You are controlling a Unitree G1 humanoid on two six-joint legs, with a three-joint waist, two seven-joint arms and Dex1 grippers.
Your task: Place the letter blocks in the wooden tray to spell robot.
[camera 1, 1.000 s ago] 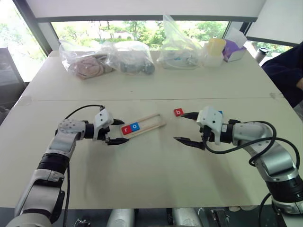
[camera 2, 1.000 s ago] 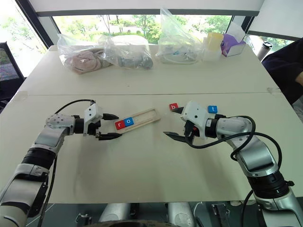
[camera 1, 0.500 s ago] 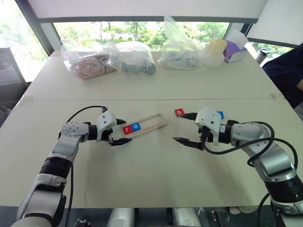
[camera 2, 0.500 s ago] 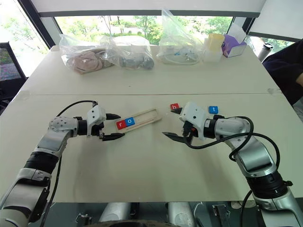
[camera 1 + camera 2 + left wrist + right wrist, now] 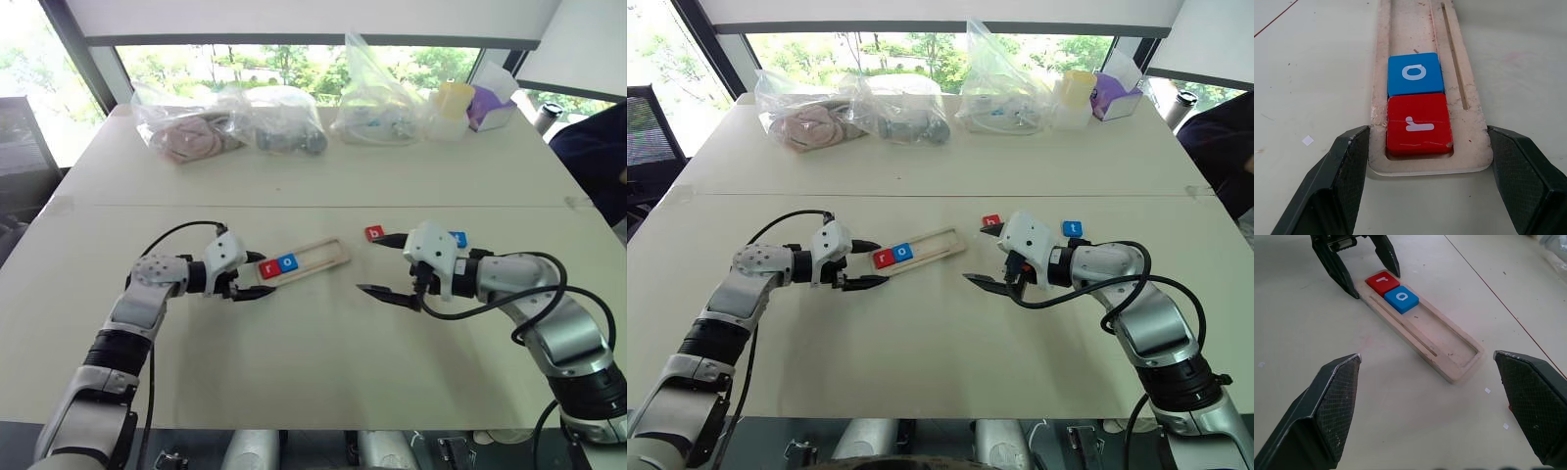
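Left gripper [image 5: 1427, 161] has closed around wooden tray [image 5: 1422, 164] holding "r", "o".

Pale unfinished wooden tray [image 5: 1476, 152] with rough, splintery routed edges, smooth matt red r block [image 5: 1419, 124] with small scuffs, smooth matt blue o block [image 5: 1415, 73], matt off-white table [image 5: 313, 362], black finely cross-hatched fingers [image 5: 1334, 396], crinkled glossy clear plastic bags [image 5: 377, 98]

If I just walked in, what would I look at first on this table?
Probably the wooden tray in the middle of the table, with a red r block and a blue o block side by side at one end. The left tool clamps that end's rim. A red b block lies loose just beyond the open right tool.
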